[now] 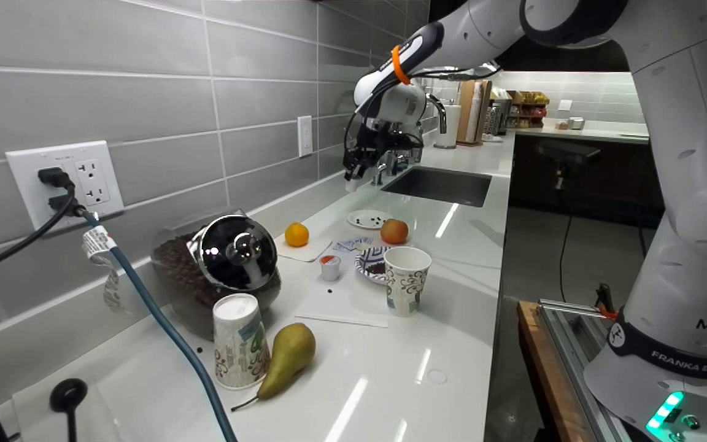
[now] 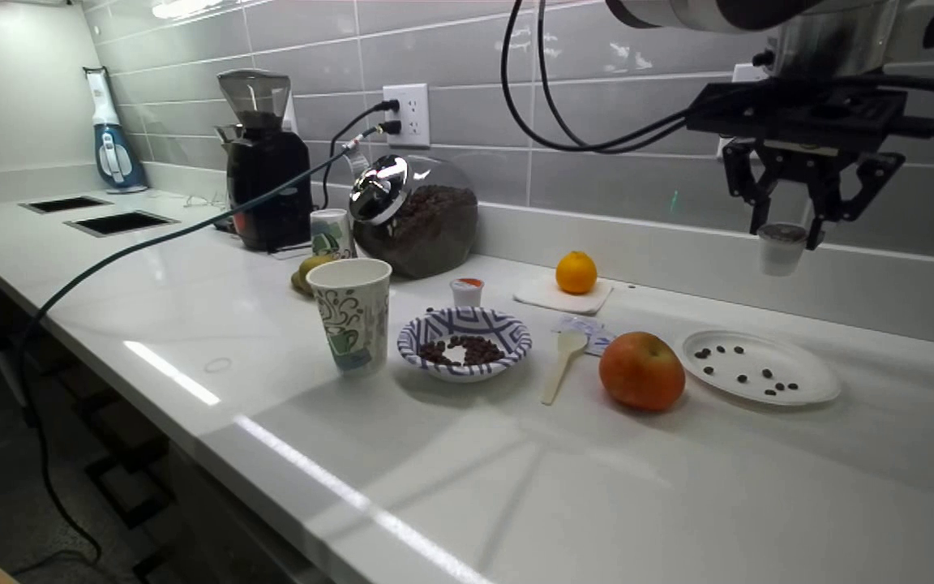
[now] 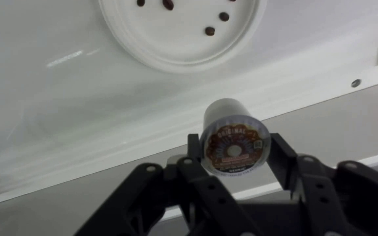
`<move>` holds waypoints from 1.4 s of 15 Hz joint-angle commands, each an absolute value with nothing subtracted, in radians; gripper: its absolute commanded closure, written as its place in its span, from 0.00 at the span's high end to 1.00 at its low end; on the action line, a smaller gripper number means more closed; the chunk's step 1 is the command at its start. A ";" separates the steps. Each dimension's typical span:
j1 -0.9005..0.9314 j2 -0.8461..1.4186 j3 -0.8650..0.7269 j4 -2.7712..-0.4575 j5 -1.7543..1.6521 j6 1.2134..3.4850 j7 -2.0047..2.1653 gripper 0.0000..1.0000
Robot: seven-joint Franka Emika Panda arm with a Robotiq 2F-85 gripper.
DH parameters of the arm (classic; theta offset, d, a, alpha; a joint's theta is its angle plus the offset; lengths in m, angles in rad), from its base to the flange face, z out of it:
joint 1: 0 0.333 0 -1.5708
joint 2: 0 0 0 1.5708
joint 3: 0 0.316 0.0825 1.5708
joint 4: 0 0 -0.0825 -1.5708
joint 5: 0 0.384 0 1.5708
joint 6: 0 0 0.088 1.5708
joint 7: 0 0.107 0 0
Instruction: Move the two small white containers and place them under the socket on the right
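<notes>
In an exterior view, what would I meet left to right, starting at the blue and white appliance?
Blue and white appliance, black grinder, upright paper cup, standing white container, orange, apple, held white container.

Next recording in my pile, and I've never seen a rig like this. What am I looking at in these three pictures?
The big white machine is a robot arm; the black claw at its end is the gripper. Two pictures come from cameras standing outside the robot, viewing the counter from different places. The wrist view comes from a camera riding on the arm, looking past the gripper's fingers. Those fingers hold a white pod with a printed lid, up in the air.

A second pod stands on the counter near a bowl of dark beans. Also there: an upright cup, an upside-down cup with a pear beside it, a big jar of more beans, an orange, an apple, a pale spoon and a plate with a few beans on it.
</notes>
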State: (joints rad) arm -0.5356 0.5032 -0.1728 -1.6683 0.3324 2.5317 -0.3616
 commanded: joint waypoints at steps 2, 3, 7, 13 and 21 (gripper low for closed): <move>-0.592 0.650 -0.101 -1.468 0.335 2.463 -0.414 0.29; -0.597 0.676 -0.088 -1.436 0.332 2.449 -0.421 0.29; -0.597 0.771 -0.073 -1.322 0.302 2.377 -0.412 0.29; -0.593 0.865 -0.078 -1.199 0.268 2.260 -0.392 0.29; -0.514 0.735 -0.118 -1.325 0.217 2.236 -0.387 1.00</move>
State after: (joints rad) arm -0.5657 0.8387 -0.0977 -1.2165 0.2612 2.2583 -0.4044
